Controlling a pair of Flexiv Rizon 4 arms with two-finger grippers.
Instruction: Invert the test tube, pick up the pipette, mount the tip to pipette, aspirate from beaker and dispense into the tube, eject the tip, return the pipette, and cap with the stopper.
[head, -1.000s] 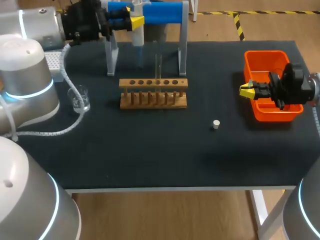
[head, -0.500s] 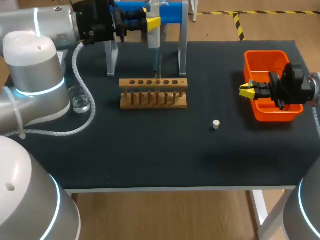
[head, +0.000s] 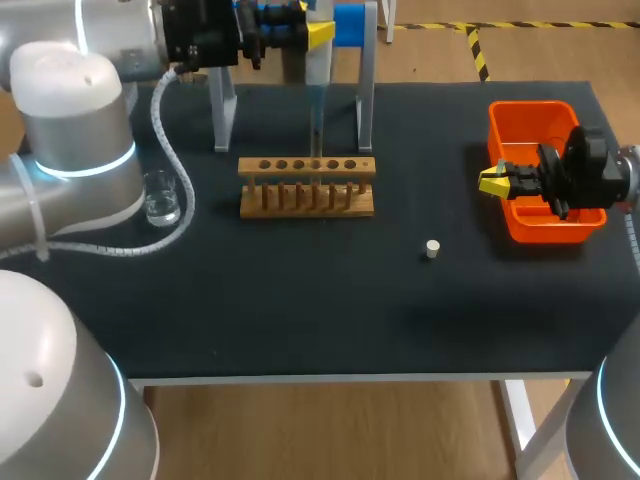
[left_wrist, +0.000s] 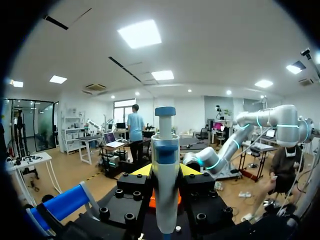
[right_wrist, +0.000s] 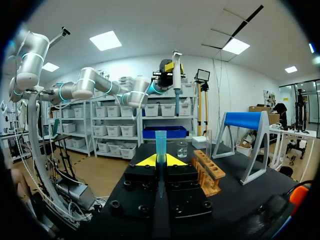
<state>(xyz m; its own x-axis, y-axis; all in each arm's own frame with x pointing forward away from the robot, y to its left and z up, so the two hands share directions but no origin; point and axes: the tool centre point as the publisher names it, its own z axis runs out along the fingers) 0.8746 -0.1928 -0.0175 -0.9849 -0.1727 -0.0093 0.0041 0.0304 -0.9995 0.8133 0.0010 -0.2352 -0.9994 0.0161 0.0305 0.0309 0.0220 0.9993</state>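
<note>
Pipette (head: 316, 58): one, standing upright; the left gripper (head: 318, 32) is clamping it from both sides, and its tip is hanging right over the test tube (head: 316, 135).
Test tube: one, standing in the wooden rack (head: 307, 186).
Also out: one beaker (head: 160, 197), one stopper (head: 432, 249).
Right gripper (head: 497, 181): hovering level over the orange bin (head: 530, 118), fingers pinching a slim blue tube (right_wrist: 160, 145).
</note>
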